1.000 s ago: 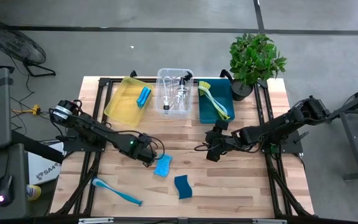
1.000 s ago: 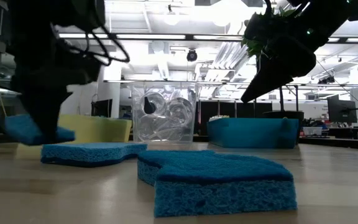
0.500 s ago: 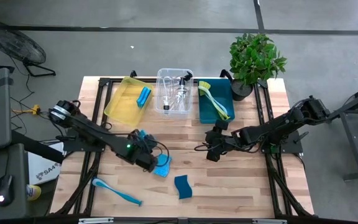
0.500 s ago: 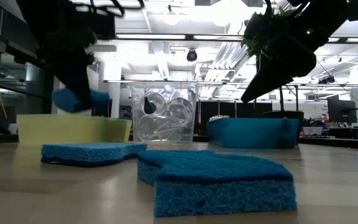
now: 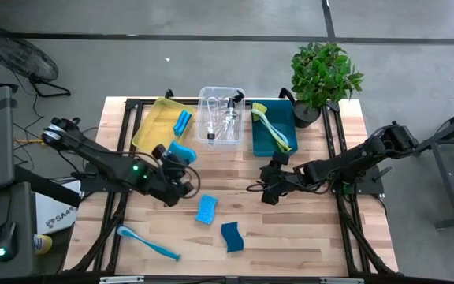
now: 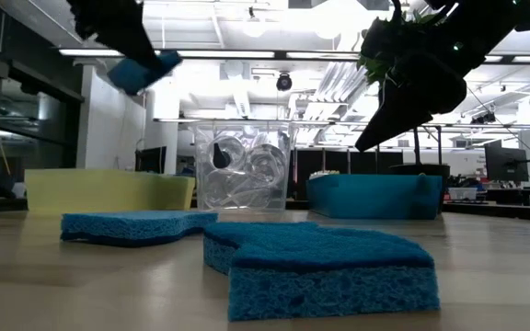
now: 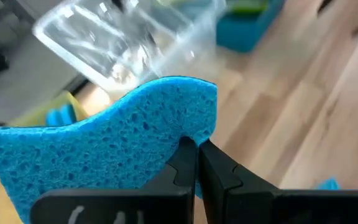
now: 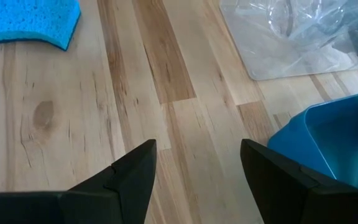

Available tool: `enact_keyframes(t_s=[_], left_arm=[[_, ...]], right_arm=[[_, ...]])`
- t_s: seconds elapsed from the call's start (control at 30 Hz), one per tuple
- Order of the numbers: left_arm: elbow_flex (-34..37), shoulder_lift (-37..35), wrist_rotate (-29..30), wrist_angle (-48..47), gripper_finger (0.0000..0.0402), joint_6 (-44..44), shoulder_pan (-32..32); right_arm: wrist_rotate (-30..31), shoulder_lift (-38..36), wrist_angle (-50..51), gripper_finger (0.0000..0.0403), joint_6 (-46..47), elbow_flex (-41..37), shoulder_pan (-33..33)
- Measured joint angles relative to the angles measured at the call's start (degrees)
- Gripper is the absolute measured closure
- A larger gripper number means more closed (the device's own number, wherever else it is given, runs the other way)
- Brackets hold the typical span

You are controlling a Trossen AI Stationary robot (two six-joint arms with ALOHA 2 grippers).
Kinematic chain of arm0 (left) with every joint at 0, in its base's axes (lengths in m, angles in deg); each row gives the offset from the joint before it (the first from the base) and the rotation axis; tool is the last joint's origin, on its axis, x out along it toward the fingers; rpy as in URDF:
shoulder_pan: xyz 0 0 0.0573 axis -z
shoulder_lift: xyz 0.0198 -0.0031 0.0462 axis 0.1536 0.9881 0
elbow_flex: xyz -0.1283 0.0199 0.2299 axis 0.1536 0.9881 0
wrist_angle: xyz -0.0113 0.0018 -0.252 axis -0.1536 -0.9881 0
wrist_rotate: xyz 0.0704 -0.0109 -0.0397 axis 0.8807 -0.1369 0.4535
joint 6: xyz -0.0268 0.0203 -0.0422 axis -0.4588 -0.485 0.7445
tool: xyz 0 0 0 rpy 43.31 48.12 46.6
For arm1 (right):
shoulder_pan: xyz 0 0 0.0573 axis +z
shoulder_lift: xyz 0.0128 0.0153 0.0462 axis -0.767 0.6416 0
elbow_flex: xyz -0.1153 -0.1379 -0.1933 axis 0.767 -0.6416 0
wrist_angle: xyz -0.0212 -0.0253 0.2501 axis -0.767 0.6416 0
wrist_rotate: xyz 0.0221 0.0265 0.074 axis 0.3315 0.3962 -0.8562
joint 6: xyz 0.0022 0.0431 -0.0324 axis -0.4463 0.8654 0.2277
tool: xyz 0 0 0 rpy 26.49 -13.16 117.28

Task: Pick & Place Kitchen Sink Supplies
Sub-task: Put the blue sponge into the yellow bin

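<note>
Blue sponge (image 5: 181,151), porous and wavy-edged, clamped between the closed fingers of the left gripper (image 5: 173,155) and carried clear of the table, just beside the near corner of the yellow bin (image 5: 150,131); the low view shows it high above the tabletop (image 6: 145,72), and the left wrist view shows the fingertips pinching its lower edge (image 7: 104,158).

Landmark: the clear bin (image 5: 221,115), middle of three bins along the far edge of the wooden table (image 5: 314,229). To its left, the yellow bin holds two blue sponges (image 5: 182,122). The clear bin itself holds clear bottles with black tops (image 5: 230,117). To its right, the teal bin (image 5: 262,140) holds a yellow-green dish brush (image 5: 270,128). Beyond the teal bin stands a potted plant (image 5: 324,75).

Toward the near edge from the clear bin, two more blue sponges lie flat on the wood, one nearer it (image 5: 206,209), one farther and darker (image 5: 232,236). A blue dish brush (image 5: 148,243) lies well to the left of them, near the front edge.

Right gripper (image 5: 268,184), fingers spread apart and holding nothing, hovers over bare wood just in front of the teal bin.
</note>
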Motion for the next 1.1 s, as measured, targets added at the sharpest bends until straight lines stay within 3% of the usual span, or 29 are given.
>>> enact_keyframes(t_s=[0.27, 0.67, 0.87, 1.1], left_arm=[[7.14, -10.43, 3.03, 5.83, 0.0399, -4.02, 0.0], [29.77, -31.99, 4.29, 34.64, 0.0399, -19.67, -0.02], [35.59, -38.67, 13.54, 39.08, 0.0399, -17.31, -0.02], [37.84, -38.74, 26.16, 38.99, 0.0399, -8.57, -0.41]], right_arm=[[0.03, 0.0, -0.97, 0.0176, -1.1, 0.0, 0.01], [0.0, 0.05, -2.81, 0.0176, -2.36, 0.0, 0.01], [0.03, 0.07, -3.33, 0.0176, -2.4, 0.0, 0.0], [0.52, 0.07, -3.62, 0.0176, -2.4, 0.0, 0.0]])
